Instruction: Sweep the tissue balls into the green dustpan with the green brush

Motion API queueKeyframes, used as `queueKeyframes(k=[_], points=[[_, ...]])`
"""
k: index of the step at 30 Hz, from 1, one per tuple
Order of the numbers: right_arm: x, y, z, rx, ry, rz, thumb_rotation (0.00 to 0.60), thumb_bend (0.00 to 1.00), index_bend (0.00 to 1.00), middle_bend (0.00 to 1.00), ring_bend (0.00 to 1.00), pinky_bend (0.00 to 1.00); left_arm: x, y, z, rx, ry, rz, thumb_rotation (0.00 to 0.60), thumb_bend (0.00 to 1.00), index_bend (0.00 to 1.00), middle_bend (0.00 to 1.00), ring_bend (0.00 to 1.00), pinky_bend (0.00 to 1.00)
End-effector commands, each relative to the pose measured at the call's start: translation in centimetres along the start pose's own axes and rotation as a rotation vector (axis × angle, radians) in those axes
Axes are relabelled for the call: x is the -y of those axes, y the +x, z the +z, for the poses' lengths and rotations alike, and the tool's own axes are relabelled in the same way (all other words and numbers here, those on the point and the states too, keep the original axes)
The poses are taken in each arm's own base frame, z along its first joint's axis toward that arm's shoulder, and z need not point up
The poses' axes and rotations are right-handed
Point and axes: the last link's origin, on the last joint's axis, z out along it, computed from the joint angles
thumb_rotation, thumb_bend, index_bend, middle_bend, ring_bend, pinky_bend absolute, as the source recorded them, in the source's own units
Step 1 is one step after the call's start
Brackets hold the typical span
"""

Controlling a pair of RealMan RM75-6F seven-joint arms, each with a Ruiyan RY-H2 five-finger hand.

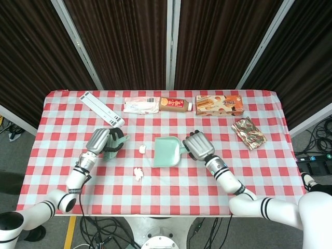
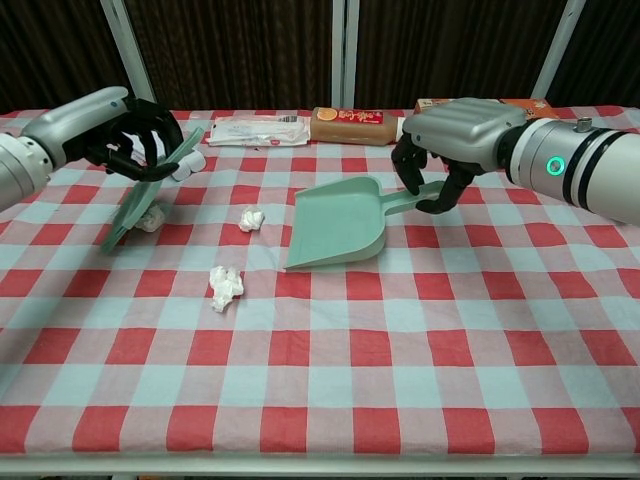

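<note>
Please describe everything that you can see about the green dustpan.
The dustpan is pale green and looks like plastic: a flat scoop with raised side walls and a short handle. The right robot hand grips the handle. Its wide mouth faces the tissue balls, with its front edge low on the checkered cloth.

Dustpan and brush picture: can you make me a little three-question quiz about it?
1. True or false: the right hand holds the dustpan by its handle.
2. How many tissue balls lie on the table in the chest view?
3. Which hand holds the brush? A) left B) right C) neither

Key
1. True.
2. Three: one near the dustpan's mouth, one closer to the camera, one partly behind the brush.
3. A, the left hand.
</note>
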Motion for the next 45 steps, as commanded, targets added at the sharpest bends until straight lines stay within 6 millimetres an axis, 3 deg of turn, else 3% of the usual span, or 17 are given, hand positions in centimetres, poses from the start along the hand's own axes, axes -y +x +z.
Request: queueKeyframes(k=[1,28,32,36,45], points=[[0.3,-0.3,0.1,-0.004,0.002,0.007,0.600,0.40,0.59,0.61,0.34,0.31,-0.7,-0.7,0.6,-0.003,-0.019,-0.070,0.600,0.38,0.51,0.51,0.53,0.80],[3.2,-1.5,1.2,-0.114,0.039,0.116,0.600,0.41,0.60,0.62,0.35,0.31,-7.1,-5.1,3.6,0.122,-0.056,-0.488,0.600,0.38,0.52,0.52,0.53,0.80],[3.5,-1.8,1.1,-0.126,0.046,0.139,0.600,0.42,0.60,0.62,0.35,0.31,-7.5,-4.9,3.8,0.117,-0.041,-0.575,0.600,0.38,0.52,0.52,0.53,0.80],[3.4,-2.0,1.0,-0.138,0.050,0.172,0.600,0.43,0.61,0.62,0.35,0.31,-7.0,-4.0,3.4,0.081,-0.039,-0.553,0.600,0.38,0.52,0.52,0.53,0.80],[1.8,-2.0,0.0,-0.152,0.088,0.202,0.600,0.43,0.61,0.63,0.35,0.30,-5.8,-2.1,0.6,0.018,-0.040,-0.511,0.600,0.38,0.52,0.52,0.53,0.80]])
